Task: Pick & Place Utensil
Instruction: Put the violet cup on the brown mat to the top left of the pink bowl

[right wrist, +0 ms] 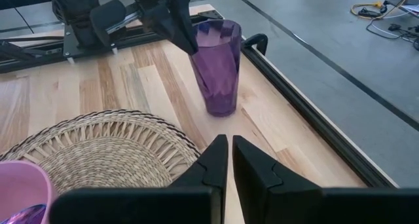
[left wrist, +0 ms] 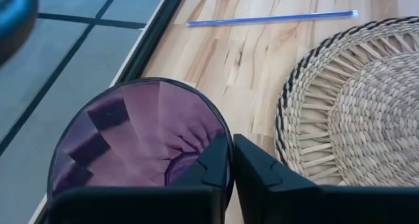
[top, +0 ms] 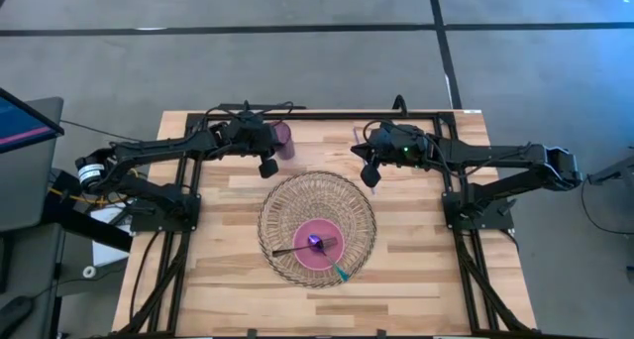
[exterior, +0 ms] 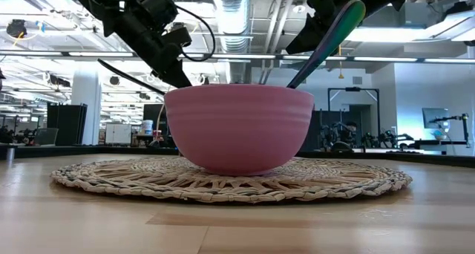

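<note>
A clear purple cup (right wrist: 218, 61) stands upright near the table's far edge, also seen in the high view (top: 283, 141). My left gripper (top: 268, 159) is shut on its rim. A pink bowl (top: 317, 244) sits on a round woven mat (top: 317, 190). A utensil with a shiny green-to-purple handle (exterior: 326, 37) leans on the bowl's rim. In the high view a dark handle (top: 287, 250) lies toward the left and a teal tip (top: 340, 273) toward the near right. My right gripper (right wrist: 229, 160) hovers shut beyond the mat's far right edge, touching nothing. My left gripper holds the purple cup by its rim (left wrist: 228, 144). One finger (left wrist: 211, 165) is inside the cup and the other (left wrist: 258, 175) outside, with the wall pinched between them. The fingers come from above, slanting in from the table's left. The cup's base (right wrist: 220, 110) rests on the table.
A thin blue straw (left wrist: 272, 18) lies on the wood by the far edge. A black frame rail (right wrist: 308, 112) runs along the table's far side behind the cup. Bare wood lies left, right and near of the mat.
</note>
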Robot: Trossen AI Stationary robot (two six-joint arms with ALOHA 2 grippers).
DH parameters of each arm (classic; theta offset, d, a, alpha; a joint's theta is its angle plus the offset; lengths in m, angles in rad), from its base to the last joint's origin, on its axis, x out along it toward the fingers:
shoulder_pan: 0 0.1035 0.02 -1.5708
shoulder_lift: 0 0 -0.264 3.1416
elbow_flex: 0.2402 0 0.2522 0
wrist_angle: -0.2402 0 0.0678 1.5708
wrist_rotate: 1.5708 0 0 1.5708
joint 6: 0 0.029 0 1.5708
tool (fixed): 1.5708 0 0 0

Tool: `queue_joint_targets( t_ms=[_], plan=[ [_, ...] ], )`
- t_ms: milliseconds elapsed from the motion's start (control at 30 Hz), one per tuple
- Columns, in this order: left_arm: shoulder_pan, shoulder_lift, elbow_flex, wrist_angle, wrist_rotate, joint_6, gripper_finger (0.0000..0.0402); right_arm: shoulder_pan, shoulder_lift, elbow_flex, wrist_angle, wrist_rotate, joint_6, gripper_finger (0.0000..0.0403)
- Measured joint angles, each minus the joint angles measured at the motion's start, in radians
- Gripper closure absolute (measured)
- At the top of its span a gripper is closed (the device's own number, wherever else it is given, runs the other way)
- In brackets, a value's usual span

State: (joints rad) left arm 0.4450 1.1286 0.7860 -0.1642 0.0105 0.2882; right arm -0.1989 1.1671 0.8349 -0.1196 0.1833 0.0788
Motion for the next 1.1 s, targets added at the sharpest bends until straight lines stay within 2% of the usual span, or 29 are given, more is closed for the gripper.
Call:
queue_joint_targets(
  t_ms=[300,500,600,767,967,1100],
  plan=[
    [-0.076,-0.034,0.0,0.016,-0.007,-0.005,0.0388,0.0,0.0,0.0,0.0,0.0,-0.003,0.0386],
    [-0.211,-0.067,0.0,0.016,-0.12,-0.005,0.039,0.0,0.0,0.0,0.0,0.0,-0.002,0.0386],
    [-0.278,-0.079,0.0,0.016,-0.141,-0.031,0.0388,0.0,0.0,0.0,0.0,0.0,-0.002,0.0386],
    [-0.368,-0.083,0.001,0.012,-0.138,-0.137,0.039,0.0,0.0,0.0,0.0,0.0,-0.002,0.0386],
    [-0.434,-0.083,0.001,-0.034,-0.127,-0.181,0.0386,0.0,0.0,0.0,0.0,0.0,0.001,0.0386],
    [-0.44,-0.083,0.002,-0.078,-0.058,-0.253,0.0388,0.0,0.0,0.0,0.0,0.0,0.001,0.0386]
  ],
)
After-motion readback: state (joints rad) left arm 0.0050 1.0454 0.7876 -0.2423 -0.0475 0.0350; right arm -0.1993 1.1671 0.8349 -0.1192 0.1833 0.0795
